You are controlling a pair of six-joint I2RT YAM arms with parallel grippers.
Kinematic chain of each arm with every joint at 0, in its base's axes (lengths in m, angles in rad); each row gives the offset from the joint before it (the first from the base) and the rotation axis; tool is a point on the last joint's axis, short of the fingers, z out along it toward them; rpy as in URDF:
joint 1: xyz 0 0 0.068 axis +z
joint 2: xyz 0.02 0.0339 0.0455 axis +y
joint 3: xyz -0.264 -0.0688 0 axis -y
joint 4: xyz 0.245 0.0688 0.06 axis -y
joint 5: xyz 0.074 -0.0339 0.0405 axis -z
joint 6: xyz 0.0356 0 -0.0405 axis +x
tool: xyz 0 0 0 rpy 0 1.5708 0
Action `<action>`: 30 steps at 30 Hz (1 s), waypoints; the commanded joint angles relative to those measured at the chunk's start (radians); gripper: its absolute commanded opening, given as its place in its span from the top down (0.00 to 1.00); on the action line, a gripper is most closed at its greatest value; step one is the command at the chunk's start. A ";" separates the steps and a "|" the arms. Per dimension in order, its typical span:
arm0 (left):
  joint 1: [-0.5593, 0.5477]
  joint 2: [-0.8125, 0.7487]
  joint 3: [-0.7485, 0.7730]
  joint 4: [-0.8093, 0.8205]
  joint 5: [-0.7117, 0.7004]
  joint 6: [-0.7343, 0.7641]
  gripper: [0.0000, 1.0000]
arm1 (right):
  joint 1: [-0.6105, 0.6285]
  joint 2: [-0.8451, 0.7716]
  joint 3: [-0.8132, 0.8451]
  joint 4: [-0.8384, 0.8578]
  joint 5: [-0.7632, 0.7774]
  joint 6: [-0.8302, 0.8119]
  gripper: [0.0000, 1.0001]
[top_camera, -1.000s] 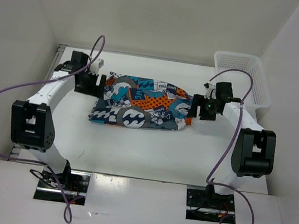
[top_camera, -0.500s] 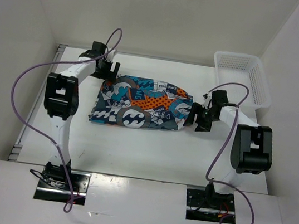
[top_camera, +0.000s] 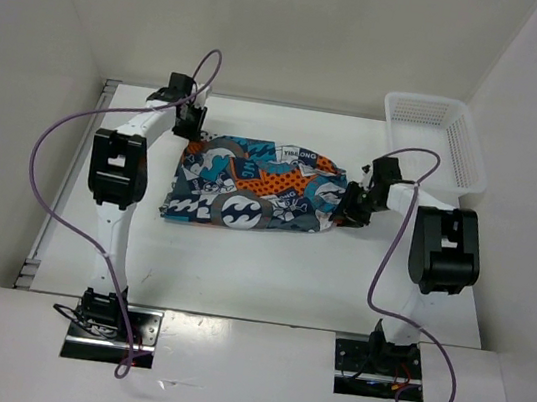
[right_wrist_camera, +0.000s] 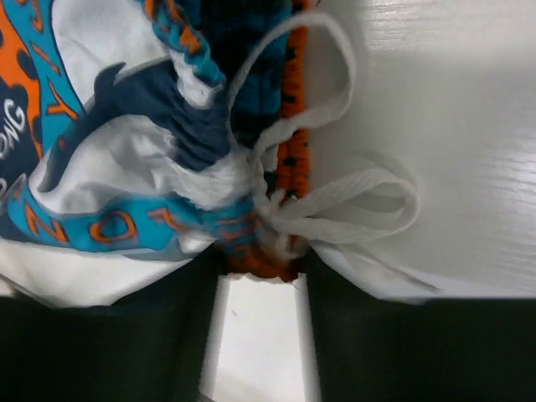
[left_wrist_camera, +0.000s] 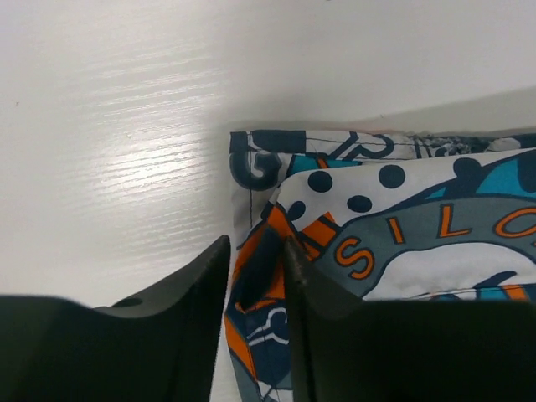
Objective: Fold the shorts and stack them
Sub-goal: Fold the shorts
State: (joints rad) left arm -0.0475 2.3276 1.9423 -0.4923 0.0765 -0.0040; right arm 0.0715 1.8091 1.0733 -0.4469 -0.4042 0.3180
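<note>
The left gripper (left_wrist_camera: 255, 251) sits at the far left corner of the soft fabric shorts in a patchwork print of blue, orange, white and grey (top_camera: 250, 188). Its two black fingers (left_wrist_camera: 159, 335) stand a narrow gap apart, and the stitched corner edge of the cloth lies in that gap. Whether they press the cloth cannot be told. Two layers show at this corner, the upper one, with a grey round logo in orange letters, set slightly back from the edge of the lower. The right gripper (right_wrist_camera: 261, 272) is at the opposite, right end of the shorts. Its dark fingers (right_wrist_camera: 100, 335) are parted with white surface showing between them, and the gathered blue and orange waistband (right_wrist_camera: 243, 159) is bunched just at their tips, not clamped. A flat white drawstring (right_wrist_camera: 352, 201) is knotted at that waistband and loops out onto the surface beside it. The shorts lie flat between the two grippers, stretched left to right across the middle of the white table (top_camera: 240, 257), hem end to the left and waist end to the right. A white perforated plastic basket (top_camera: 425, 100) stands at the far right corner of the table, beyond the right arm and well apart from the shorts. Only its own mesh floor and walls show inside it.
</note>
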 commanded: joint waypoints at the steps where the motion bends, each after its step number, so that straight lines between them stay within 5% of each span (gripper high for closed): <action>1: 0.005 0.045 0.021 -0.002 0.016 0.004 0.62 | 0.021 0.036 0.037 0.050 0.012 0.035 0.65; 5: 0.005 0.067 0.021 -0.002 0.016 0.004 0.97 | 0.021 0.026 0.046 0.040 0.047 0.012 1.00; 14: 0.089 0.110 0.185 -0.058 -0.043 0.004 1.00 | 0.021 -0.021 0.073 0.005 0.118 -0.169 1.00; 16: 0.063 0.089 0.133 -0.049 -0.015 0.004 0.87 | 0.021 0.001 0.082 0.016 0.079 -0.178 1.00; 19: 0.008 0.015 0.005 0.006 -0.024 0.004 0.47 | 0.021 0.027 0.140 0.025 0.047 -0.178 1.00; 22: -0.012 -0.048 -0.032 0.017 -0.014 0.004 0.35 | 0.030 0.041 0.197 0.025 0.005 -0.188 1.00; 23: -0.012 -0.069 -0.032 0.008 -0.014 0.004 0.23 | 0.030 0.051 0.206 0.025 -0.004 -0.188 1.00; 28: -0.012 -0.146 0.003 -0.032 -0.043 0.004 0.05 | 0.030 0.007 0.192 0.005 -0.070 -0.197 0.35; 30: -0.022 -0.188 0.024 -0.060 -0.066 0.004 0.02 | 0.030 -0.043 0.163 -0.019 -0.079 -0.227 0.28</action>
State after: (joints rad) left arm -0.0776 2.2658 1.9129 -0.5274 0.0399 -0.0006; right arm 0.0895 1.8481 1.2430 -0.4435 -0.4286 0.1322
